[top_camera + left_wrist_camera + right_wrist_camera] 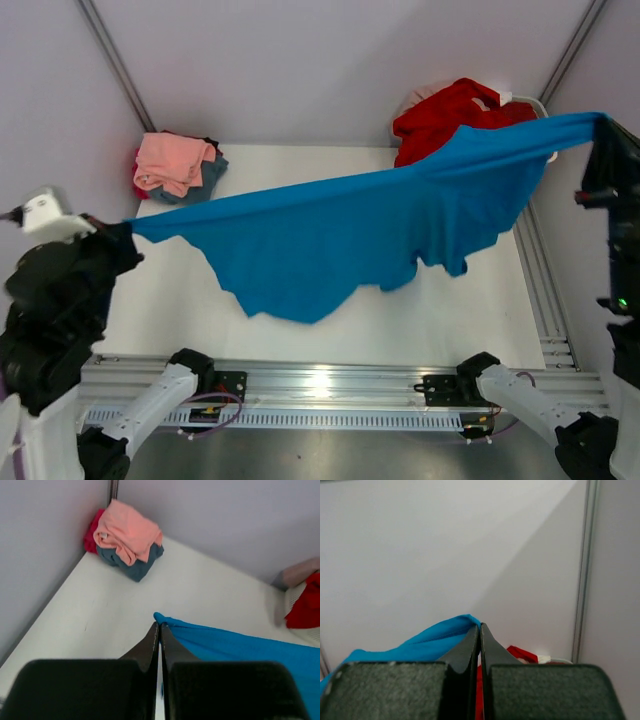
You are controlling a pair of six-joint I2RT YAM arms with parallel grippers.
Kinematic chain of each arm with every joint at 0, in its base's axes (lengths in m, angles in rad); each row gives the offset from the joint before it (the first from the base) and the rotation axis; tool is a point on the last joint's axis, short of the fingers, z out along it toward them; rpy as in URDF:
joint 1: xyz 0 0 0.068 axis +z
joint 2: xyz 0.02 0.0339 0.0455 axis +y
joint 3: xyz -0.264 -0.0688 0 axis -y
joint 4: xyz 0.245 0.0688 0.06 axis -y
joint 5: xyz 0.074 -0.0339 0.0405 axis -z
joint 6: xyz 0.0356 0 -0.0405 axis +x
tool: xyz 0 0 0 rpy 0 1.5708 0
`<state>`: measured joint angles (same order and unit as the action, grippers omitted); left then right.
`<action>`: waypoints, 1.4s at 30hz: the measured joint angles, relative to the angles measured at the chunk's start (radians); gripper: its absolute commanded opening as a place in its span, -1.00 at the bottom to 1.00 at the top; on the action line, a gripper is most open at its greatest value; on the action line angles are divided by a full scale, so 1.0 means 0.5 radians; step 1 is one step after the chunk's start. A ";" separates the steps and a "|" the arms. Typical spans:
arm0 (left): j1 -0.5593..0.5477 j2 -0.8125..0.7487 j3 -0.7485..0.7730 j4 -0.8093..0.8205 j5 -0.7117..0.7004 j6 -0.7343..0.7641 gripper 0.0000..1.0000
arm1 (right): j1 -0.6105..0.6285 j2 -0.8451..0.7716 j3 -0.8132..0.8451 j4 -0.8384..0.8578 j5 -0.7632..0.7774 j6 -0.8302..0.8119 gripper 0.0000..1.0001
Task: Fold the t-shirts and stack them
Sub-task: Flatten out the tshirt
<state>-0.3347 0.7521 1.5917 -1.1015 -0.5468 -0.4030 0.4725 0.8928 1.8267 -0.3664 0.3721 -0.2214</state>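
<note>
The bright blue t-shirt [340, 235] hangs stretched in the air across the table between both grippers, its lower edge drooping towards the table. My left gripper [122, 232] is shut on its left corner; the left wrist view shows the jaws [160, 626] closed on the blue cloth [240, 645]. My right gripper [603, 125] is shut on its right corner, high at the far right; the right wrist view shows its tips [480, 626] pinching blue cloth [425, 642]. A folded stack with salmon pink on top [175, 162] over slate blue and red lies at the back left.
A red t-shirt [450, 118] is heaped in the white basket [530, 100] at the back right corner. Grey walls close the back and sides. A metal rail [320, 385] runs along the near edge of the white table [180, 300].
</note>
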 measured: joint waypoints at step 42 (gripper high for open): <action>0.149 1.836 -0.148 0.455 -0.472 -0.204 -0.99 | -0.163 0.978 -1.073 0.595 0.150 0.157 -1.00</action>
<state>-0.2604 1.6699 1.5177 -0.8742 -0.7830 -0.5049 0.3908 1.3819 1.2903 -0.0689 0.4473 -0.1429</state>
